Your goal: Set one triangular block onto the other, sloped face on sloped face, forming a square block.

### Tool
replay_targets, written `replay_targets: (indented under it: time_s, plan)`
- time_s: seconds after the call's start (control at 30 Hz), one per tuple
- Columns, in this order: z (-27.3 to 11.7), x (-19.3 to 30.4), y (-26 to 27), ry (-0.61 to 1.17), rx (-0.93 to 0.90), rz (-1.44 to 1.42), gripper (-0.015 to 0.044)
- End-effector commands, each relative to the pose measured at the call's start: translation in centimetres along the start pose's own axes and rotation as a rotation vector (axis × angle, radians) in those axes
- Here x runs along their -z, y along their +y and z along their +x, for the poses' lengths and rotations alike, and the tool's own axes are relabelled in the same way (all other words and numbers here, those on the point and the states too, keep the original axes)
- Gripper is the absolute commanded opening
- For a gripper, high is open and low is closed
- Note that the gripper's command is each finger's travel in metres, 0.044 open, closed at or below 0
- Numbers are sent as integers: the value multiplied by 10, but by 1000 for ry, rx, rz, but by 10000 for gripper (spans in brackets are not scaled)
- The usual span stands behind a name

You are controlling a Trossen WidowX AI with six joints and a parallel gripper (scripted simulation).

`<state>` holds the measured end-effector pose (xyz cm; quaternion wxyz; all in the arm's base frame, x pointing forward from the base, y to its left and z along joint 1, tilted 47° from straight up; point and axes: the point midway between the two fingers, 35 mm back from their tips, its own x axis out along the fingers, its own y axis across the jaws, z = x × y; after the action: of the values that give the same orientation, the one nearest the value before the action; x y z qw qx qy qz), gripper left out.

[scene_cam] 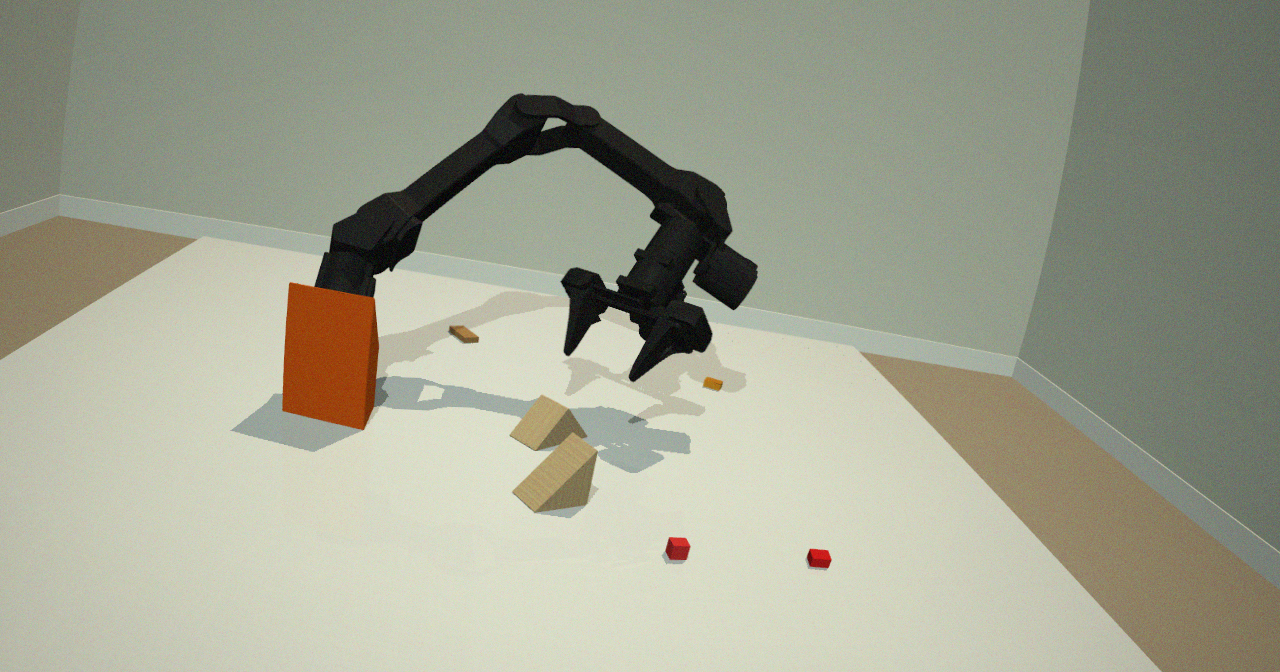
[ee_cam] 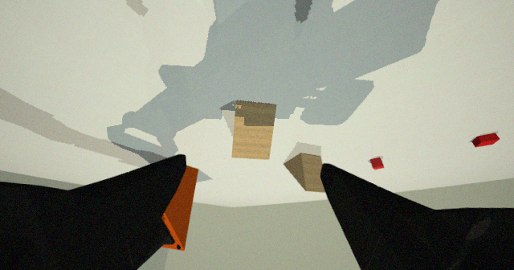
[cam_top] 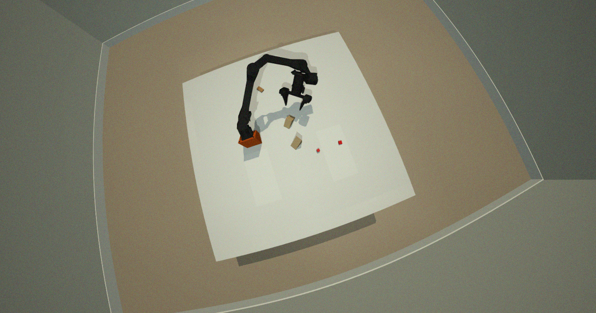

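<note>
Your gripper (cam_top: 293, 107) (scene_cam: 598, 367) (ee_cam: 254, 165) hung above the white table (cam_top: 233, 227) (scene_cam: 179, 560) (ee_cam: 60, 53), its fingers spread nearly to their widest — nothing between them. Below, your two triangular wooden blocks lay apart on the tabletop — one nearer the gripper [the far block (cam_top: 288, 121) (scene_cam: 546, 423) (ee_cam: 253, 135)], the near block (cam_top: 296, 142) (scene_cam: 559, 475) (ee_cam: 311, 173) closer to two red cubes (cam_top: 317, 150) (scene_cam: 677, 548) (ee_cam: 377, 163).

Two red cubes (cam_top: 340, 142) (cam_top: 317, 150) (scene_cam: 677, 548) (scene_cam: 819, 559) (ee_cam: 485, 140) (ee_cam: 377, 163) lay near each other, apart. I noted a brown block (cam_top: 260, 89) (scene_cam: 463, 334) lying flat; well apart from it, an orange block (scene_cam: 712, 383).
</note>
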<state>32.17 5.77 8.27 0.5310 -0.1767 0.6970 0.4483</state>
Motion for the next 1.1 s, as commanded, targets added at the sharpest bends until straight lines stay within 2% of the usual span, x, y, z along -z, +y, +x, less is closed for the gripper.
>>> replay_targets:
  time_s: [0.0, 0.33, 0.73, 1.07]
  plan:
    - [25, 1, 0, 14, -31, 9, 440]
    - [91, 8, 2, 47, -74, 30, 440]
    - [93, 10, 1, 48, -74, 30, 440]
    - [91, 10, 0, 51, -69, 27, 177]
